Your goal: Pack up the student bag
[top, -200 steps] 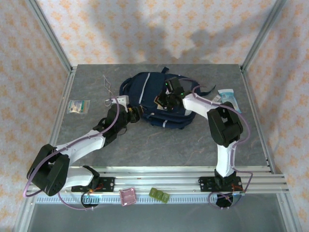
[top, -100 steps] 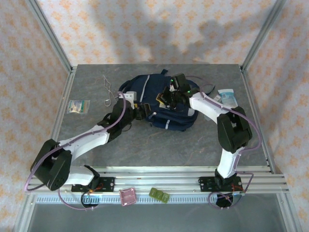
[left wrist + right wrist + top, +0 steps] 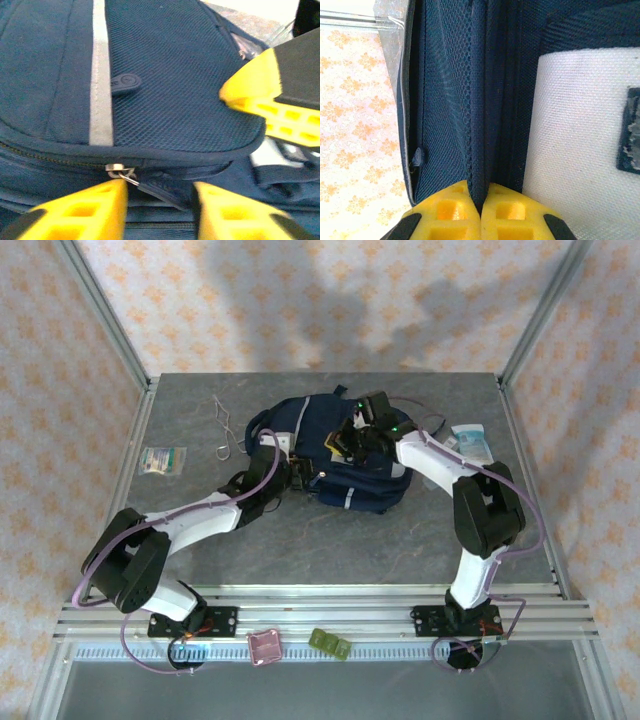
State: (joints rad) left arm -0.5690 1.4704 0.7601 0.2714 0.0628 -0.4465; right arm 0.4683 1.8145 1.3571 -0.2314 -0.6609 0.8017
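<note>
Left gripper (image 3: 159,191) has reached the student bag (image 3: 170,95), jaws apart astride its zipper pull (image 3: 150,187); right gripper (image 3: 481,194) pinches its fabric.

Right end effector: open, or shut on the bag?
Shut on it: the right end effector has its yellow fingers pinching a navy ridge of the student bag.

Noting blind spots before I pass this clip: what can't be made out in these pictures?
Inside the bag: top view, hidden by its own fabric.
The left claw: left wrist view, fingers cut by the bottom edge; contact with the zipper pull unclear.
The packet label: top view, too small.
The right claw: right wrist view, pinches bag fabric; which part, too close to tell.
</note>
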